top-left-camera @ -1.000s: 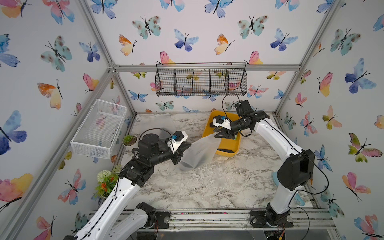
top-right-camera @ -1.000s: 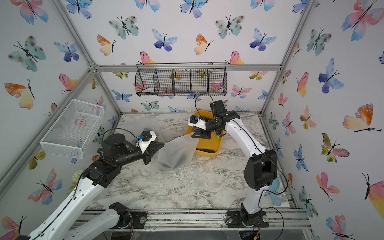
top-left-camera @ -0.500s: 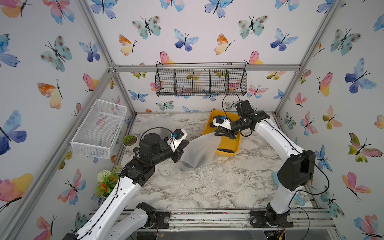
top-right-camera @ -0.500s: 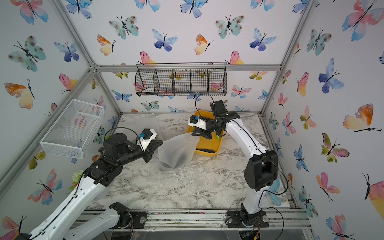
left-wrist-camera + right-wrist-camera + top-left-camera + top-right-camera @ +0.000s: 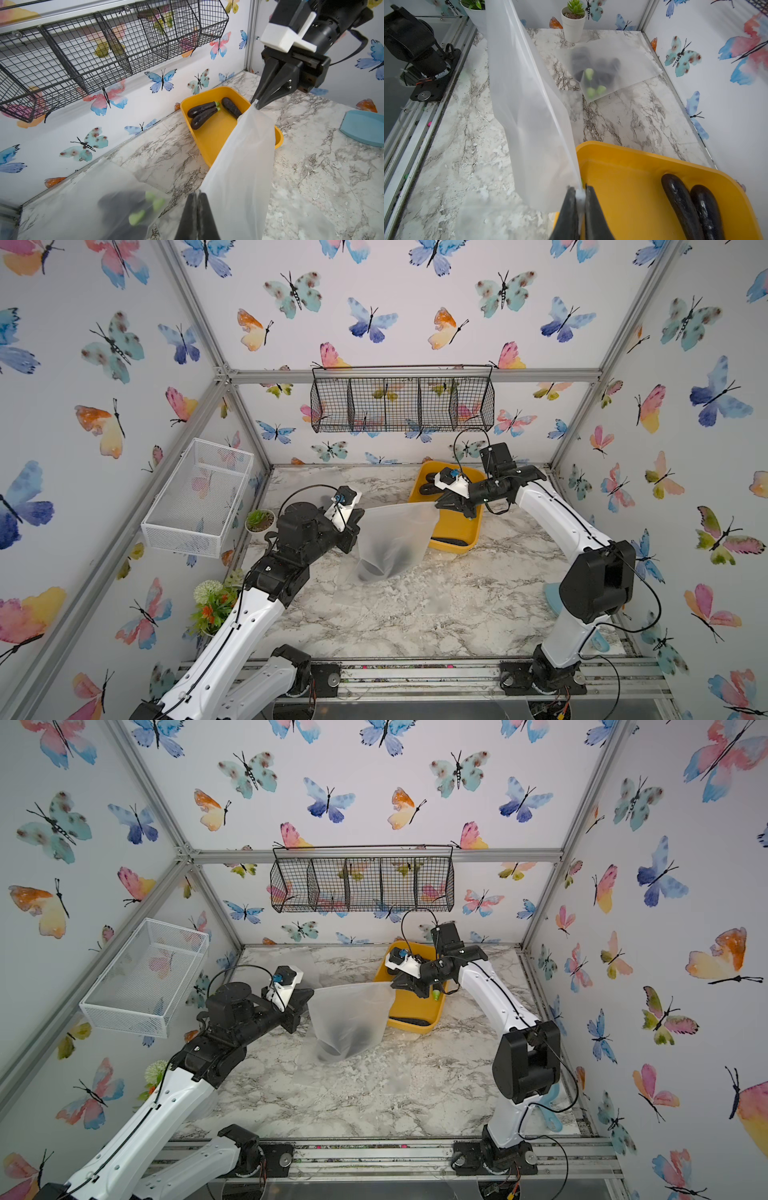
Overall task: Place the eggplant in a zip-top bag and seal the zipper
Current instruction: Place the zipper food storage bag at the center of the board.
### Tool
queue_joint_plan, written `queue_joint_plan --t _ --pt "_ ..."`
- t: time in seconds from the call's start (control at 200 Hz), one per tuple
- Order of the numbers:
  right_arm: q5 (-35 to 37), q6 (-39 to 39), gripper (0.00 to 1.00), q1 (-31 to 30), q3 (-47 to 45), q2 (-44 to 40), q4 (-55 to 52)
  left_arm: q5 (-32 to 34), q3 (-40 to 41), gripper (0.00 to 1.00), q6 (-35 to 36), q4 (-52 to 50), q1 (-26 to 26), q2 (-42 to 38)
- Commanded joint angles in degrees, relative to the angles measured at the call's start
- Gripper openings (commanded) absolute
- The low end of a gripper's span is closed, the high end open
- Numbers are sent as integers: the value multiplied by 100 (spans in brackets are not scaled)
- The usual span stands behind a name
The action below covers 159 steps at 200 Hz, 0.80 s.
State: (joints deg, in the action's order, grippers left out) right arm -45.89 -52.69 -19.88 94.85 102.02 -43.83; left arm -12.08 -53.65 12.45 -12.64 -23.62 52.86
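The bag [image 5: 395, 539] is frosted, milky white, with a dark shadow showing through its lower part. The tray [image 5: 451, 548] is mustard yellow. The eggplants [image 5: 202, 109] in it are glossy dark purple with pale green caps. The table [image 5: 415, 614] is white marble with grey veins. The walls [image 5: 374, 281] are pale with watercolour butterflies in blue, teal, pink and orange. The hanging basket [image 5: 403, 402] is black wire; the side basket [image 5: 195, 493] white mesh.

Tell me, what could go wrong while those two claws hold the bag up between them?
The left gripper and right gripper each pinch just a thin corner of the bag; one may slip, dropping the eggplant inside. The bag also hangs beside the yellow tray and might snag its rim.
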Motion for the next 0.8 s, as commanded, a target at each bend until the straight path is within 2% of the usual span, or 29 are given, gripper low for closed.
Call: queue_joint_plan --t 0.0,0.115,0.185,0.24,0.285,0.325,0.33,0.345,0.39,0.44,0.511,0.636,0.746,0.791 --pt "252 142 11 189 -95 -153 63 160 30 0 -83 131 116 -86" --pt "98 173 13 186 -49 -155 105 -78 56 0 -118 161 112 -7" --pt "-25 353 24 186 16 -171 243 -320 55 0 -109 173 112 53" --pt "-261 484 39 186 111 -221 388 -389 56 0 -178 306 112 113" --pt "-386 1249 44 186 -28 -354 1205 -260 65 0 -376 531 112 185" --pt "-277 2278 50 186 -286 -524 2325 55 37 0 -666 785 111 304" --pt "-227 2565 55 186 -358 -571 2616 139 29 0 -709 823 111 313" --pt "-73 3058 59 186 -510 -649 3173 362 15 0 -833 926 112 373" --pt "658 4320 63 187 -1002 -889 4608 1099 -77 0 -1102 1210 128 548" --pt "1317 5094 66 187 -1384 -1043 5520 1730 -78 0 -1323 1735 206 702" --pt "1590 5238 67 182 -1388 -1038 5627 1969 -104 0 -1495 2581 443 927" --pt "1731 5041 68 186 -1014 -864 4894 2552 -565 0 -1681 3110 732 1400" --pt "1784 4980 68 186 -1241 -956 4873 2482 -1068 0 -1660 2974 968 2110" --pt "1690 4979 68 186 -1344 -997 4896 2286 -1081 0 -1580 3226 1088 2430"
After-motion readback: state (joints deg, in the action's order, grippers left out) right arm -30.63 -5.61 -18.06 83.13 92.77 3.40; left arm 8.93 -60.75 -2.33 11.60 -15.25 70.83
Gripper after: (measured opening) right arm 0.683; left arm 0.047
